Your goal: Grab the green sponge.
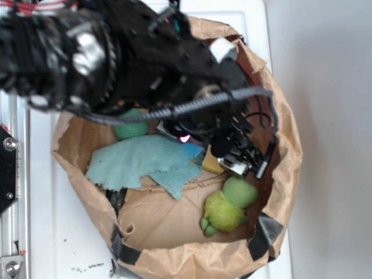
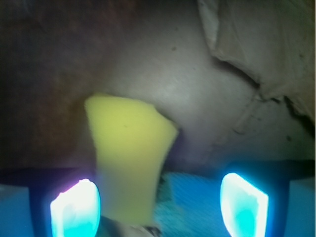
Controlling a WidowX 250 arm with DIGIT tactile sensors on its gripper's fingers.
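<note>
Nothing is grabbed yet; the whole of the grasp is left to do.

Taking the exterior view from the left: the paper bag (image 1: 75, 157) sits open on the white surface (image 1: 43, 232). Inside it, a darker green lump (image 1: 131, 127) shows only in part, because my arm (image 1: 116, 52) covers its top. I cannot say what it is. Next comes the teal cloth (image 1: 139, 163), spread flat. After that a corner of the yellow wedge (image 1: 210, 164) peeks out from under my tool (image 1: 239, 161). The green sponge (image 1: 240, 190) is that wedge, partly under the tool in that view. It lies apart from the fuzzy toy (image 1: 224, 213) near the bag's right wall.

In the wrist view my tool (image 2: 160, 207) is wide open and holds nothing. Its left fingertip (image 2: 76, 210) and right fingertip (image 2: 244, 205) glow well apart. The wedge (image 2: 131, 153) stands between them, close to the left one, though I cannot tell whether it touches. The sponge is this wedge, so I judge I am lined up on the right piece. I must come down around the sponge and close.

My arm blurs and blocks most of the bag's upper half. The tool's height above the bag floor is hard to judge.
</note>
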